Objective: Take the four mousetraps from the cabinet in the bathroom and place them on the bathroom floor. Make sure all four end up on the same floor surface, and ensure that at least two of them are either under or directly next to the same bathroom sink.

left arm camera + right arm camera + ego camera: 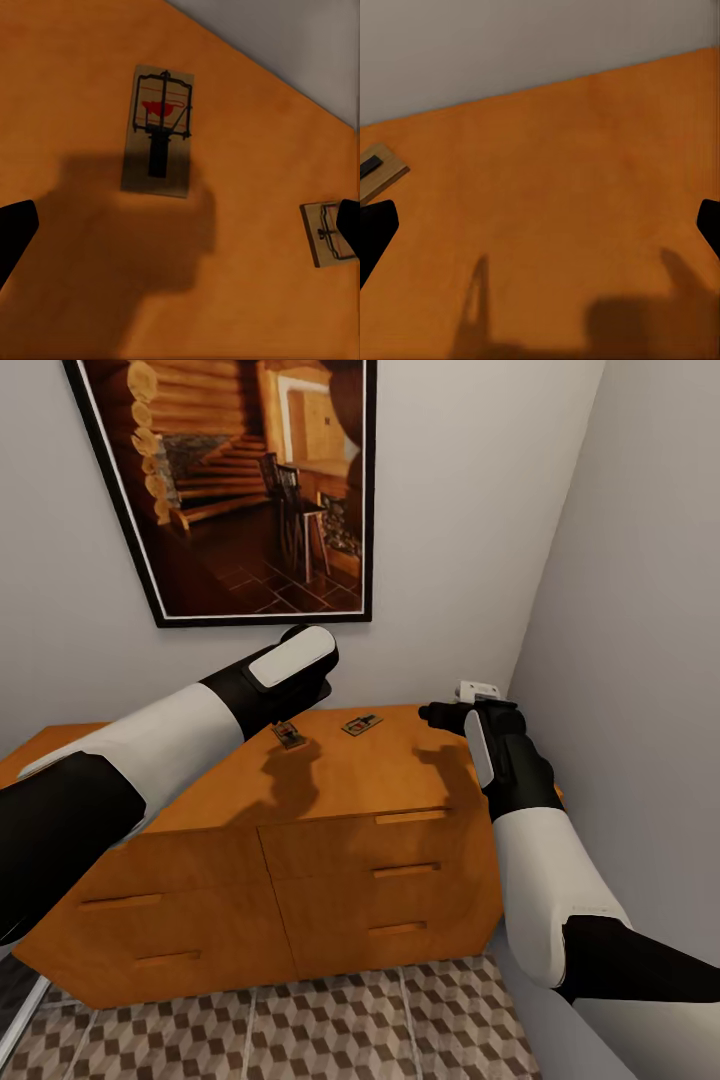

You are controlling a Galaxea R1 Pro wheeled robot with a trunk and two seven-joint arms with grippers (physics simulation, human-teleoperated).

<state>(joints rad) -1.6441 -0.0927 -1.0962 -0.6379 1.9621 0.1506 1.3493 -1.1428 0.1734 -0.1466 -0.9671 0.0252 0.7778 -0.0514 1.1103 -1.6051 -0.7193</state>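
- Head view first: two mousetraps sit on top of the orange cabinet (330,800), which I'll just call the table. The nearer trap (289,735) is right under my left tool (300,705), and the second trap (361,725) lies a bit further along, near but not touching the first. My right tool (440,714) hangs over the bare end of the top by the corner wall. The cube-pattern bathroom floor (300,1030) shows below the drawers. There's a big framed cabin picture (240,480) on the wall too.
- Left wrist view: the trap (159,129) is flat on the wood between my two dark fingertips (15,232), which stand wide apart with nothing in them. The trap sits ahead of the fingertips rather than level with them. The other trap (327,234) peeks out next to the far fingertip.
- Right wrist view: fingertips (373,232) are also spread wide and empty, over bare wood, with just a trap corner (376,171) off to one side.
- My take on doing this well: go with the left side, since it's basically lined up. I'd ease forward so the trap centres between the pads, come straight down, and pinch across the narrow wooden edges, staying off the wire bits. It's thin and flat, so I'd go low or the pads will skate over it.
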